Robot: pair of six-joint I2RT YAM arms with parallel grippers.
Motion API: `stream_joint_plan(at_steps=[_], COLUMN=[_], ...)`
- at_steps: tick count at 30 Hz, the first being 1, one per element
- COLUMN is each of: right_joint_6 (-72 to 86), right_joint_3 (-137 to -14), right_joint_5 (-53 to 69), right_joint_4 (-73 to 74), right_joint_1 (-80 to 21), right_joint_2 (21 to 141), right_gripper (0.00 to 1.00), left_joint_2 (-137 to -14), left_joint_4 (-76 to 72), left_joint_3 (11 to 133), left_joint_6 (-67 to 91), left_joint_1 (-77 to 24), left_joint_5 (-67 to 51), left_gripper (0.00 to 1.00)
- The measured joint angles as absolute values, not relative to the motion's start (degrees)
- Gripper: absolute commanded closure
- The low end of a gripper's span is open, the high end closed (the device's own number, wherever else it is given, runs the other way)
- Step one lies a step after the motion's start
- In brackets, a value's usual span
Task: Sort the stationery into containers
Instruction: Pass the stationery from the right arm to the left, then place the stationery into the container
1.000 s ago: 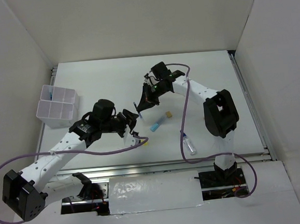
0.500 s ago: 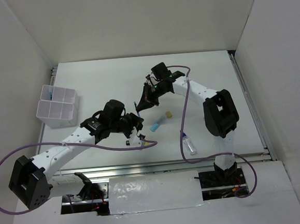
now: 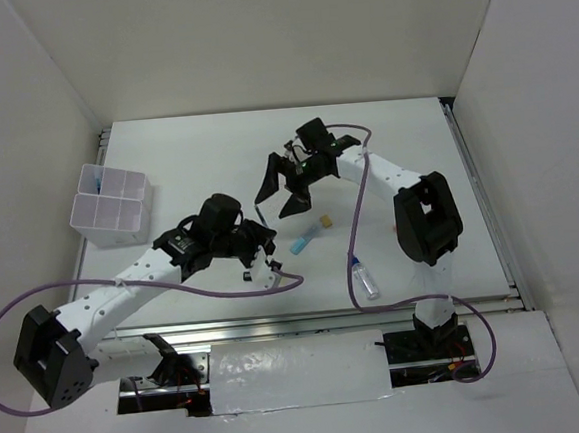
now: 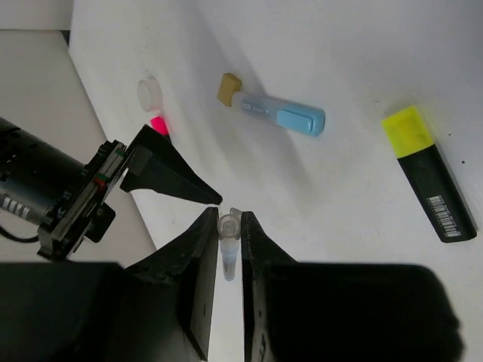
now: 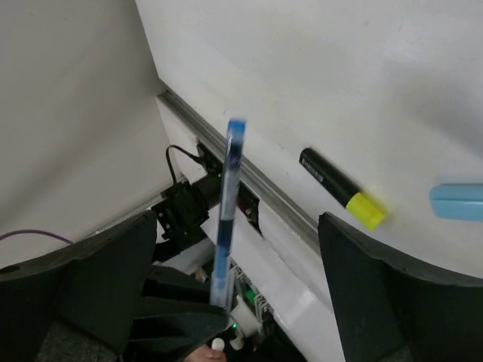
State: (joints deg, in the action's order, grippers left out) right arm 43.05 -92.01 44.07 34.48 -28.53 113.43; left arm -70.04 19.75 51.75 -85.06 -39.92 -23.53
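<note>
Left gripper [image 4: 228, 219]: closed narrow on thin pen [image 4: 228, 260], clear slim barrel
Right gripper [image 5: 238, 226]: black wedge fingers [image 5: 98, 286] spread wide
Highlighter [image 4: 430, 173]: boxy black, yellow cap, beside light-blue marker [image 4: 283, 115]

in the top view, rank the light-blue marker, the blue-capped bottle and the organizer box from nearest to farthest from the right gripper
From the right gripper, whose fingers stand open:
1. light-blue marker, close by, just right of it and a little nearer the front.
2. blue-capped bottle, farther right and well toward the front.
3. organizer box, far off on the left side.
</note>
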Motion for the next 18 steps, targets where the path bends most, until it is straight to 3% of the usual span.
stream_joint_plan(at_steps=[5,8,13,18], right_joint_6=[38.2,36.0,33.8,32.5], right_joint_3=[-96.2,-96.6,-93.1,-92.2], right_joint_5=[43.7,43.5,43.8,45.3], right_joint_4=[35.6,35.1,34.6,34.7], right_joint_1=[-20.7,-12.5,-1.4,-1.2], right_joint_2=[113.4,111.9,107.8,106.9], right_gripper=[0.06,0.07,0.08,0.09], left_joint_2=[-60.8,-57.5,-61.3,-73.5], left_joint_4=[20.2,18.6,10.5,4.8], left_joint_3=[51.0,52.8,60.6,70.1], left_joint_6=[-73.8,-59.5,-34.6,-19.9], left_joint_1=[-41.2,-36.7,-10.1,12.0], left_joint_5=[-23.1,-23.7,-25.9,-29.4], left_gripper=[1.0,1.0,1.0,1.0])
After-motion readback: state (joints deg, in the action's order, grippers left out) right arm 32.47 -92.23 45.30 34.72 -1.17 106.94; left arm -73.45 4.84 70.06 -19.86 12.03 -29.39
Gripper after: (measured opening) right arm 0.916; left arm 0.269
